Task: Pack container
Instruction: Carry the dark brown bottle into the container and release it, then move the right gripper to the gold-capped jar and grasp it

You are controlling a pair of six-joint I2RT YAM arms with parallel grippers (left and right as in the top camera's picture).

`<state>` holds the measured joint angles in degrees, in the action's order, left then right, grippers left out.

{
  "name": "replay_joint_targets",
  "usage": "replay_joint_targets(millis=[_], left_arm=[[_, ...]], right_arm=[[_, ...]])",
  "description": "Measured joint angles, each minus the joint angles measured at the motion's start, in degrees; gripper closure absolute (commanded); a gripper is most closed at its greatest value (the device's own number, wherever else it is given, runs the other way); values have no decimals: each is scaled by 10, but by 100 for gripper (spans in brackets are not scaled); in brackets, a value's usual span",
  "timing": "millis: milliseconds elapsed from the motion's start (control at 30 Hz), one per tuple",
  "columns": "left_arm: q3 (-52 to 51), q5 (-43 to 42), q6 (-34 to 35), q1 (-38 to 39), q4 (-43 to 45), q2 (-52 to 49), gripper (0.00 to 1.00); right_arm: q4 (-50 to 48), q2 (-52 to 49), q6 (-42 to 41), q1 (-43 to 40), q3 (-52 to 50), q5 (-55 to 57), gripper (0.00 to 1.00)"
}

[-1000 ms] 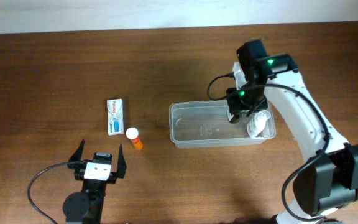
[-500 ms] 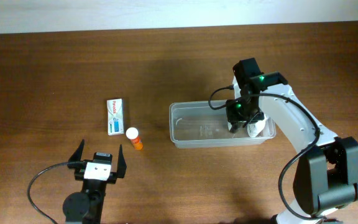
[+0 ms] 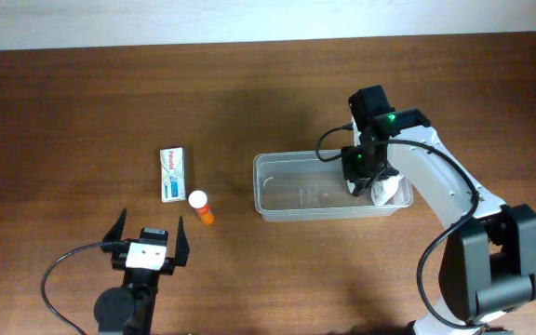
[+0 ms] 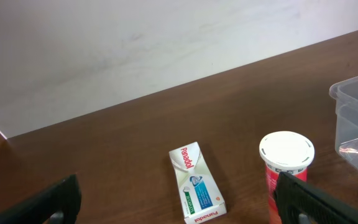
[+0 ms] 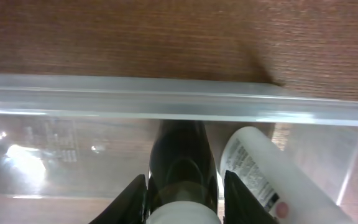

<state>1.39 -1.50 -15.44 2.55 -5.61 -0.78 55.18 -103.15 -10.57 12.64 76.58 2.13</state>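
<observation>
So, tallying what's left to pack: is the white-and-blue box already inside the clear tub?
No, the box lies on the wood well left of the container, outside it.

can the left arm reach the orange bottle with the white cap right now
Probably yes: the left claw is open, the orange bottle sits just ahead to its right, and only bare table lies between them.

Right hand (image 3: 362, 185) inside container (image 3: 291, 192), right end.
</observation>
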Motion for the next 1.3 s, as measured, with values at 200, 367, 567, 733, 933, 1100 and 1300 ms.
replay_joint_targets(millis=[200,367,567,733,933,1100,1300], left_arm=[[0,0,0,0,0,0,1],[0,0,0,0,0,0,0],[0,0,0,0,0,0,1],[0,0,0,0,0,0,1],[0,0,0,0,0,0,1],[0,0,0,0,0,0,1],[0,0,0,0,0,0,1]], right_arm=[[9,0,0,0,4,11,62],[67,-4,2,0,82,15,55],[195,-5,19,-7,265,17,34],[323,-4,28,-67,396,39,19],[391,-1,4,-210,416,56,17],[380,-1,-76,-307,392,52,14],[322,-1,-151,-365,279,14,14]])
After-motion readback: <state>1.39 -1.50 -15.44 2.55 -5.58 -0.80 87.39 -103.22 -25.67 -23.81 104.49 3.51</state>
